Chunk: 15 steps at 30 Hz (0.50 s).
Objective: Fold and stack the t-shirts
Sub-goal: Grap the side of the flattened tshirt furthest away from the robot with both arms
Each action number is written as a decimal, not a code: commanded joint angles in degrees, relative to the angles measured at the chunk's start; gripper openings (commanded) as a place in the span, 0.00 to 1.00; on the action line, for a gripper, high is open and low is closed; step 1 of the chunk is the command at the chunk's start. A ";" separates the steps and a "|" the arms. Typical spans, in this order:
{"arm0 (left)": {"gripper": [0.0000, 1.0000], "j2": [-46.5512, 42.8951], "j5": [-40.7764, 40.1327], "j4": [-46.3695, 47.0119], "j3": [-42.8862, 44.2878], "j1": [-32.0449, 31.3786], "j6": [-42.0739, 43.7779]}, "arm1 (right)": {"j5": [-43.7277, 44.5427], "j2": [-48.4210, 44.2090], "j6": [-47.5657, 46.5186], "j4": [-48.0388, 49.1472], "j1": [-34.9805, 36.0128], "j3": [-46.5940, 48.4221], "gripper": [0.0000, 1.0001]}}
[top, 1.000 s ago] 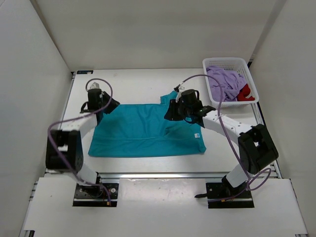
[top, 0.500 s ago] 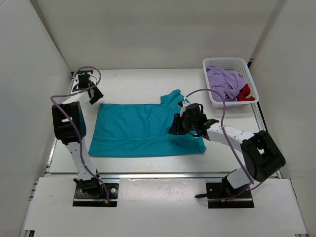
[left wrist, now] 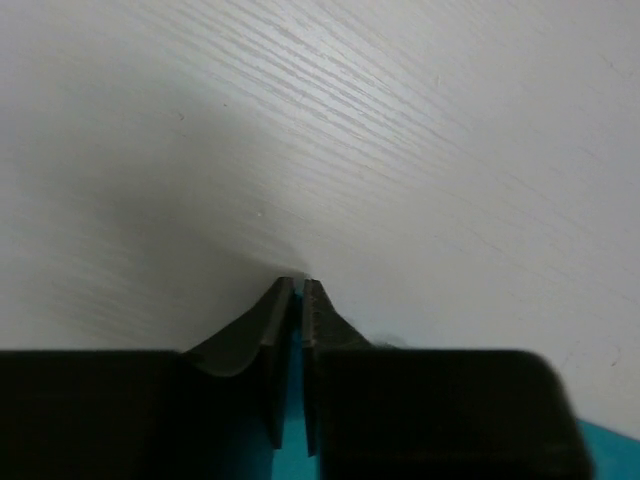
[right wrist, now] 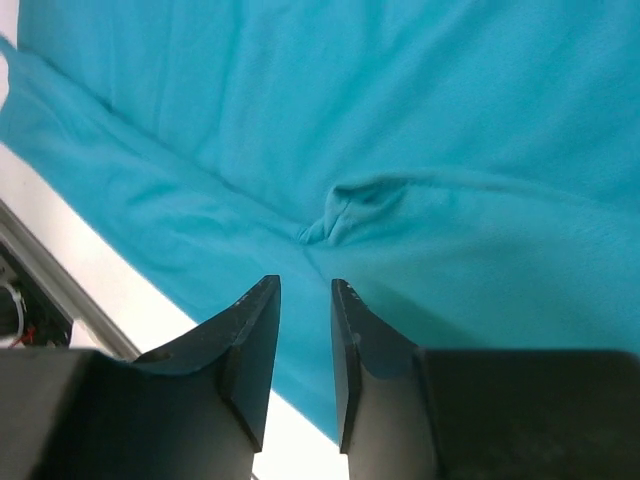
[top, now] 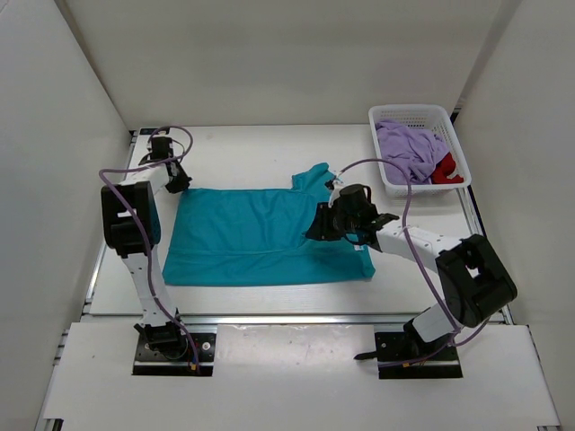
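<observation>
T-shirt of teal-turquoise cloth (top: 260, 235) lies spread on the white counter (top: 243, 157), left claw (left wrist: 298, 283) closed to a slit at its ten o'clock corner, right claw (right wrist: 305, 285) slightly open, empty, over its three o'clock side.

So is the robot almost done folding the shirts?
Not nearly. Nothing is stacked yet. The teal t-shirt lies spread out, and both tools are at it: the left tool at its far left corner, the right tool open over its right side. The lavender t-shirt and red t-shirt wait in the basket.
</observation>
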 commanded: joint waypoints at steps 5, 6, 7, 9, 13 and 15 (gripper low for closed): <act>0.02 -3.08 -1.89 1.19 -1.77 0.39 -0.69 | 7.94 6.07 -0.50 3.19 -6.56 10.30 0.31; 0.00 -3.96 -1.81 1.89 -2.74 0.57 -0.78 | 9.36 8.53 -1.72 3.18 -8.05 12.92 0.32; 0.00 -4.92 -1.98 2.07 -3.62 0.48 -0.95 | 12.59 10.38 -2.61 2.05 -8.50 15.73 0.33; 0.00 -6.59 -1.81 3.74 -5.37 0.66 -1.92 | 14.03 14.15 -3.05 0.02 -11.92 21.00 0.34; 0.00 -9.23 0.47 6.55 -7.67 1.53 -3.33 | 15.17 22.50 -2.97 -1.04 -15.09 31.02 0.36; 0.00 -9.15 0.56 6.12 -7.41 0.75 -3.50 | 15.61 26.19 -4.37 -4.28 -15.36 35.77 0.38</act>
